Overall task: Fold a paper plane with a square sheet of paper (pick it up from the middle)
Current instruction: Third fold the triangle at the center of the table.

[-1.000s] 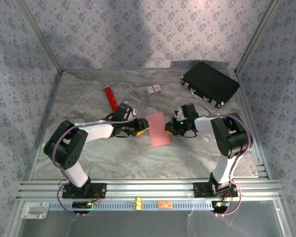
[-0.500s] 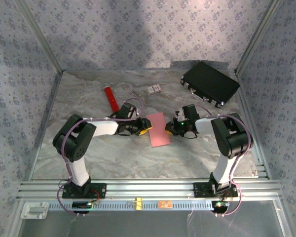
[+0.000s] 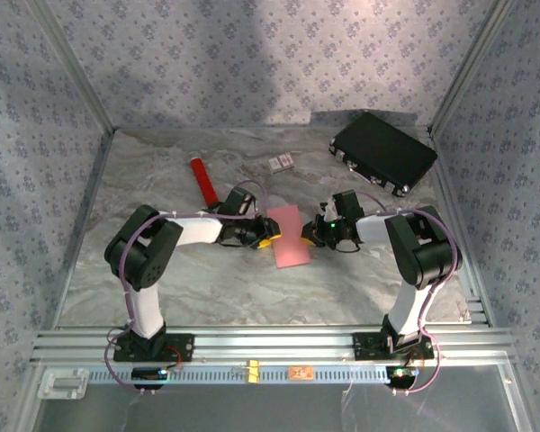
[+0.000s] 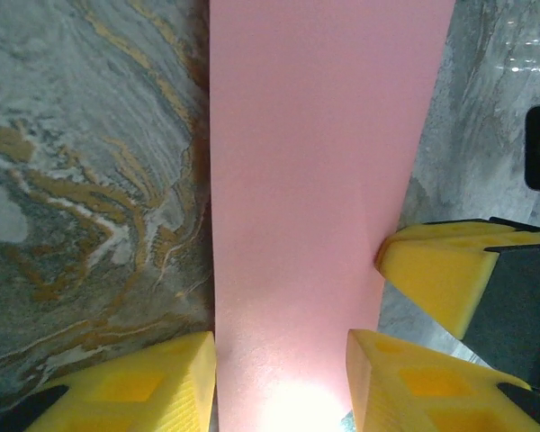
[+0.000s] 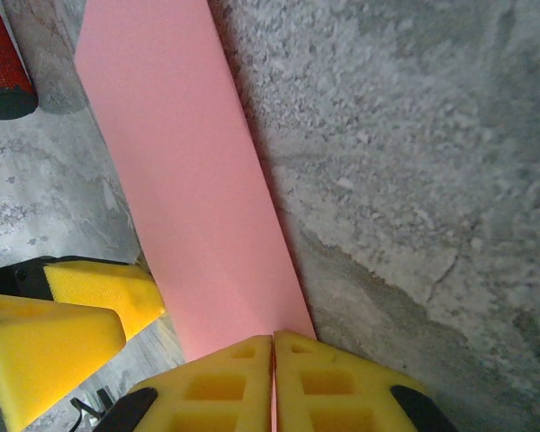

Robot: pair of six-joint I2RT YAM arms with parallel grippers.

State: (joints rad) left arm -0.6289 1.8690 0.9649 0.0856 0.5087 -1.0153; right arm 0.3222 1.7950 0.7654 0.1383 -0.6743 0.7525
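Pink paper, the sheet [image 3: 291, 236], lies flat on the marbled desk [image 3: 207, 288] as a long narrow strip. It is well apart from the black case [image 3: 383, 151], to that case's left and nearer the arms' bases. The left pincer [image 3: 267, 238] meets the strip from the side away from the case, low over the desk, with its jaws partly apart. In its wrist view the two yellow pads [image 4: 153, 378] stand one at each long edge of the strip's near end, with the pink surface running up between them. One pad just touches the edge and the other overlaps it slightly. Whether those pads press on the paper or merely flank it I cannot tell. The right pincer [image 5: 272, 360] comes in from the case's side, and its jaws are together. Its wrist view has both pads [image 5: 225, 382] pressed flat against each other with no gap. The strip runs on under both pads, but whether the paper's rim is nipped there I cannot tell. Seen from the left wrist, one of these pads touches the strip's far edge partway along. That edge throws a dark shadow on the desk beside the right pincer. A red cylinder [image 3: 202, 180] lies far to the case's left. A small white-and-red card [image 3: 282, 163] sits between cylinder and case, closer to the back wall than the sheet.
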